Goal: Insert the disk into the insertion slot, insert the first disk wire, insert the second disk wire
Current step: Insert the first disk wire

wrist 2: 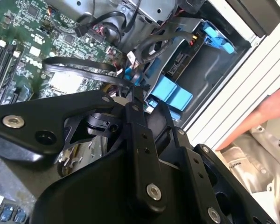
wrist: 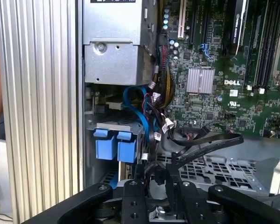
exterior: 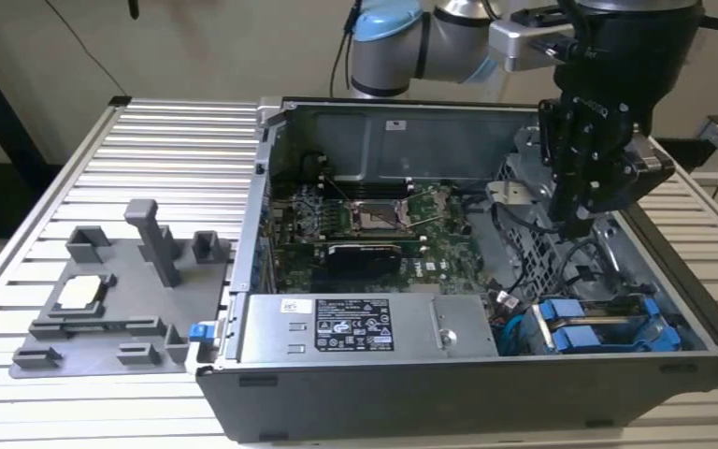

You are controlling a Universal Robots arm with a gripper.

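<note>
A ribbed metal table (exterior: 147, 150) carries an open computer case (exterior: 459, 398). At its near corner, on the exterior view's right, the disk (exterior: 590, 329) sits in the insertion slot (wrist: 109, 125) with its bright blue carrier tabs showing. Just beyond, the gripper (exterior: 574, 223) appears partly open over a black disk wire (wrist: 210, 143). A wiring step looks to be in hand. It calls for squaring the plug to the drive's socket amid crowded cables.
</note>
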